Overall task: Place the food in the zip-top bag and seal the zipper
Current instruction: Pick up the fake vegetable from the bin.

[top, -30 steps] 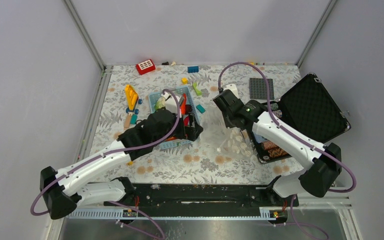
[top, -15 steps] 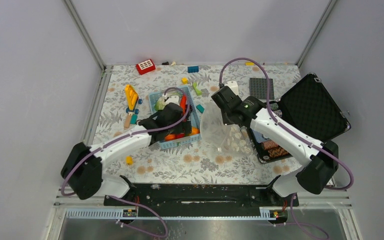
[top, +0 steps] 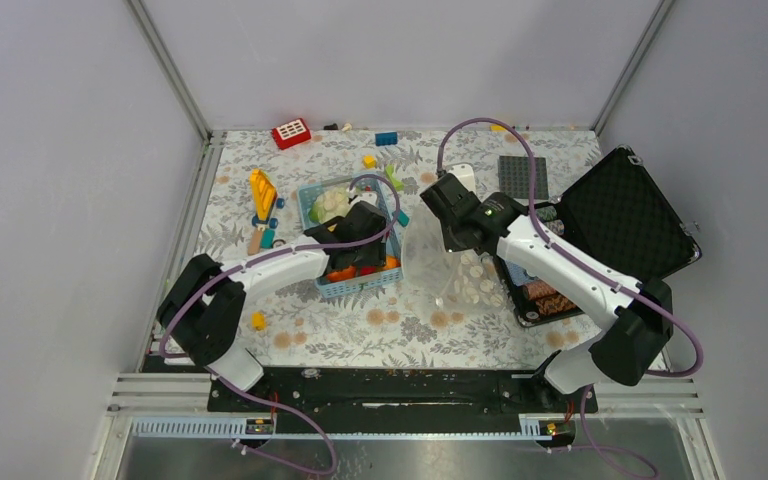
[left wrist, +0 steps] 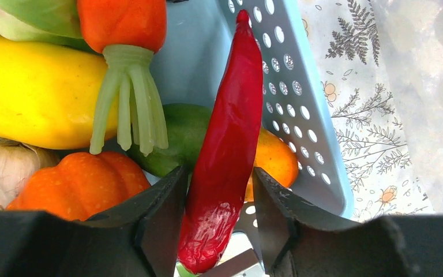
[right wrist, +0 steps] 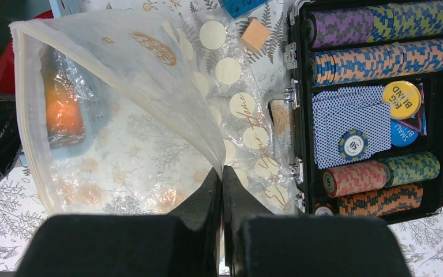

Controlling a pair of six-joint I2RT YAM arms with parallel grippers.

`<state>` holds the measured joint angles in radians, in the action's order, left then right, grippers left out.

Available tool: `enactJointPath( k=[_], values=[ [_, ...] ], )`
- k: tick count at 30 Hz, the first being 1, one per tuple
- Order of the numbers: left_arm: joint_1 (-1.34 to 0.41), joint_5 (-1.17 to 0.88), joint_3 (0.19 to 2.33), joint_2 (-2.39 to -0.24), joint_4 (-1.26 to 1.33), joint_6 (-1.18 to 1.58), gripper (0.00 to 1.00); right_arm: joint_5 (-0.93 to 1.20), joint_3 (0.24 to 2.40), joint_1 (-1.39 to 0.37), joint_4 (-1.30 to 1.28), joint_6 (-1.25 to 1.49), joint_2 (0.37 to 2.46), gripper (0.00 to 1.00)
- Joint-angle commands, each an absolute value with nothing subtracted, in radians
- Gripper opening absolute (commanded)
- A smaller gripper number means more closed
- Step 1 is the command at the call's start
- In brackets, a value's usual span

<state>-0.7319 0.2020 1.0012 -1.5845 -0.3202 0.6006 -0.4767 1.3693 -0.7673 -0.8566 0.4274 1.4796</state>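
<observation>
LEFT: your left gripper (left wrist: 218,173) is clamped on a red chili (left wrist: 231,115), low in the basket (left wrist: 300,115) amid the other food (left wrist: 40,104) | RIGHT: your right gripper (right wrist: 221,173) pinches the bag (right wrist: 121,161) by its mouth edge, held open just beside the basket | zipper (right wrist: 20,104) unsealed

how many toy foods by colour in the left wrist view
red: 1, chili
orange: 3, stalked piece, pumpkin, round piece
yellow: 1, squash
green: 2, dark piece, pale leafy piece
off-white: 1, garlic
total: 8
</observation>
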Motion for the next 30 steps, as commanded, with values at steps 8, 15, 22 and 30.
enactJointPath(
  k=[8, 15, 22, 30],
  values=[
    [-0.729, 0.257, 1.055, -1.616, -0.323, 0.596, 0.25, -0.473, 1.342, -0.764, -0.867, 0.454, 1.449, 0.0],
    [-0.728, 0.29, 1.051, -1.519, -0.334, 0.589, 0.0, -0.469, 1.318, -0.763, -0.846, 0.456, 1.423, 0.0],
    [-0.728, 0.216, 0.913, -1.274, -0.25, 0.581, 0.0, -0.457, 1.258, -0.763, -0.77, 0.464, 1.387, 0.0],
    [-0.727, 0.086, 0.698, -1.021, -0.004, 0.553, 0.0, -0.433, 1.25, -0.764, -0.752, 0.463, 1.384, 0.0]
  ],
)
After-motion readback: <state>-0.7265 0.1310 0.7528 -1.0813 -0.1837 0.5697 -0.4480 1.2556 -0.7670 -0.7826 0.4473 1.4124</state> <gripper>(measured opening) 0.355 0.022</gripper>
